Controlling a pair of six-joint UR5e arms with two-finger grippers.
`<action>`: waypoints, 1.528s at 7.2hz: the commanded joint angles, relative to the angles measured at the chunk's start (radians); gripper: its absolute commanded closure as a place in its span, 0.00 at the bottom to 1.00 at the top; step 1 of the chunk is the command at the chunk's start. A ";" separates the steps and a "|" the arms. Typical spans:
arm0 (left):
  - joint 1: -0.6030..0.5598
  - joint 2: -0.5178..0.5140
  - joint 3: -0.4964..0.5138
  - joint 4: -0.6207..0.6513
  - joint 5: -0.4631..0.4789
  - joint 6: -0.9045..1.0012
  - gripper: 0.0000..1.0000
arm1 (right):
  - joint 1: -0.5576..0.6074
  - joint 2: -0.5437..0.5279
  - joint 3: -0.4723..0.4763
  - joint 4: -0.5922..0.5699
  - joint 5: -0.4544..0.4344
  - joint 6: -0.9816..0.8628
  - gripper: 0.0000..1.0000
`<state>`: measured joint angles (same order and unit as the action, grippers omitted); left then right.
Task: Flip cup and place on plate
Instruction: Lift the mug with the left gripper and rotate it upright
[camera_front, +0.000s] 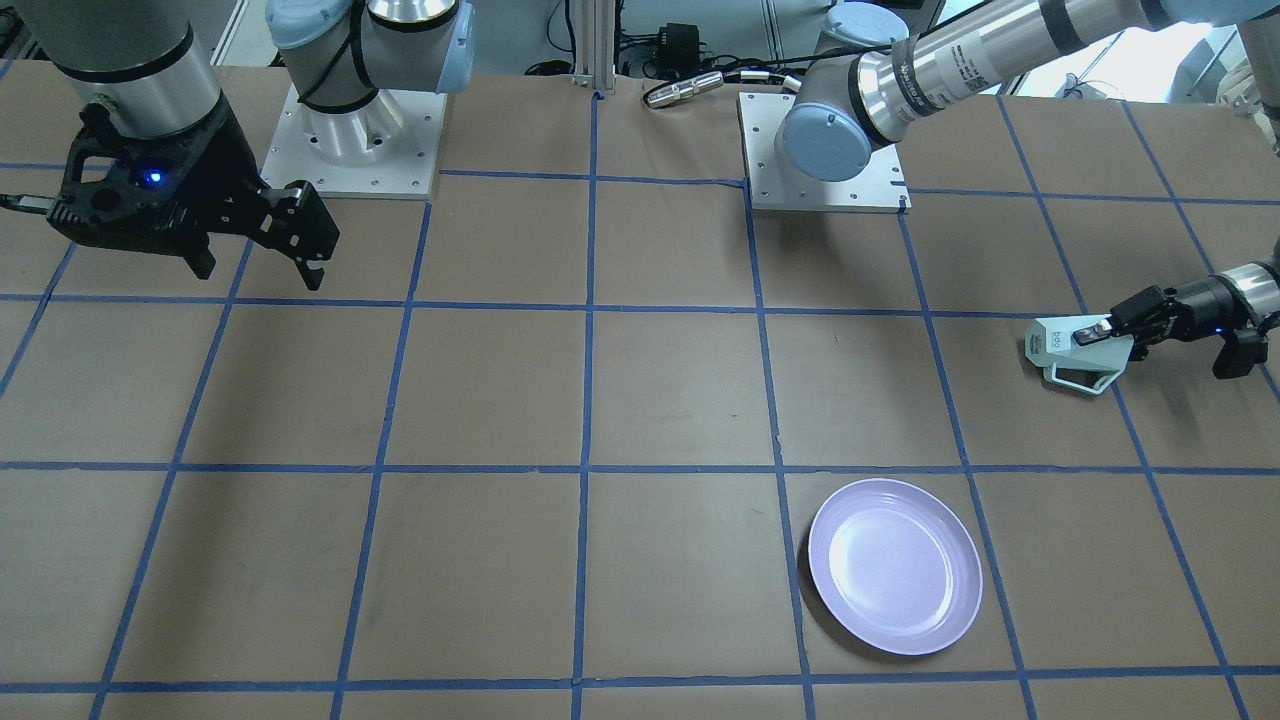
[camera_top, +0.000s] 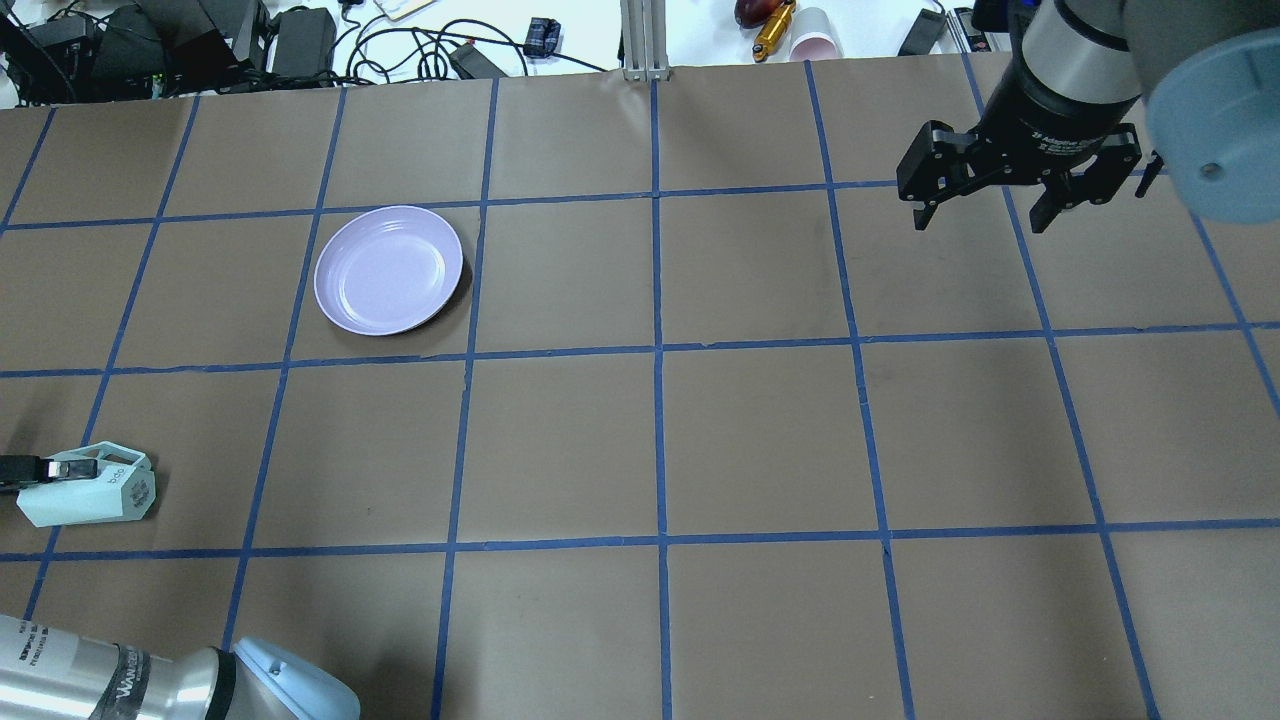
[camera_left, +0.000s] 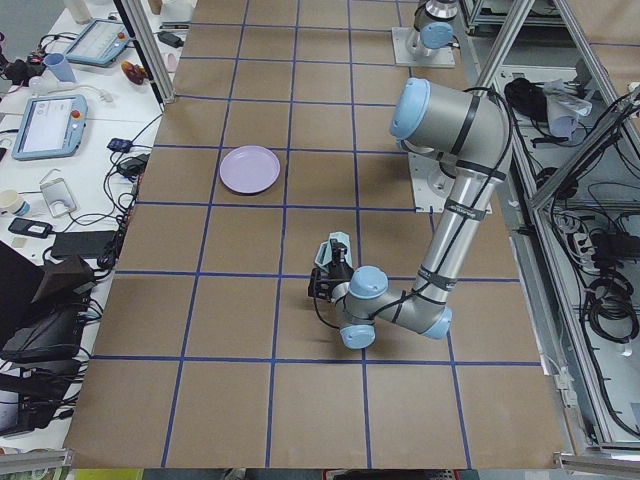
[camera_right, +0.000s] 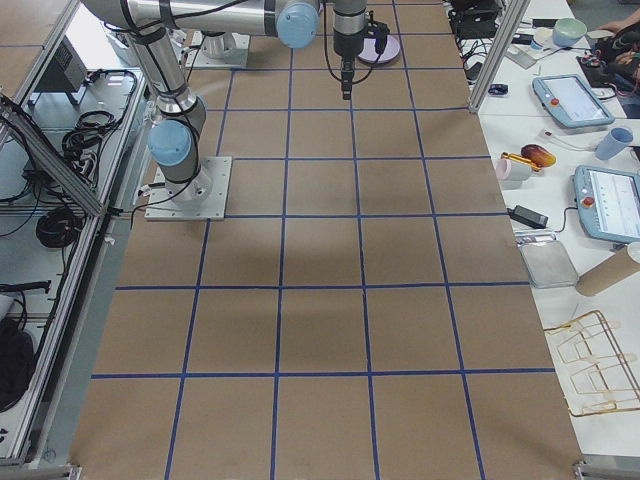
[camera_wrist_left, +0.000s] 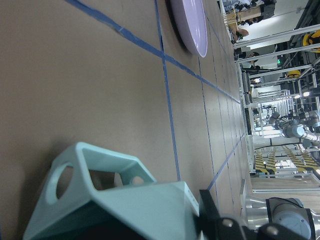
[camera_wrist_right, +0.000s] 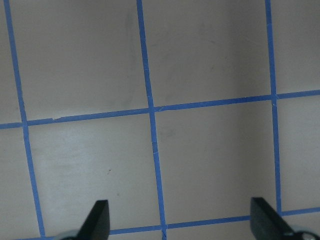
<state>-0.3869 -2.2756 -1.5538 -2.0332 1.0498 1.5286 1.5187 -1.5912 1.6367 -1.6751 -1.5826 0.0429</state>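
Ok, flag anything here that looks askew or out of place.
Only the cup: it is tipped on its side, well away from the plate, its logo base facing the centre, with the left tool pinching its wall at the rim. The plate sits flat and empty; the right tool hangs open, holding nothing.
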 joint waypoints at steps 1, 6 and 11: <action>-0.001 0.010 0.000 -0.002 -0.002 -0.004 1.00 | 0.000 0.000 0.000 0.000 -0.001 0.000 0.00; -0.038 0.109 0.000 -0.047 -0.039 -0.099 1.00 | 0.000 0.000 0.000 0.000 0.001 0.000 0.00; -0.116 0.231 -0.002 -0.033 -0.033 -0.139 1.00 | 0.000 0.000 0.000 0.000 -0.001 0.000 0.00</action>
<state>-0.4754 -2.0825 -1.5542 -2.0716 1.0181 1.4061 1.5186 -1.5908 1.6367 -1.6751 -1.5831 0.0430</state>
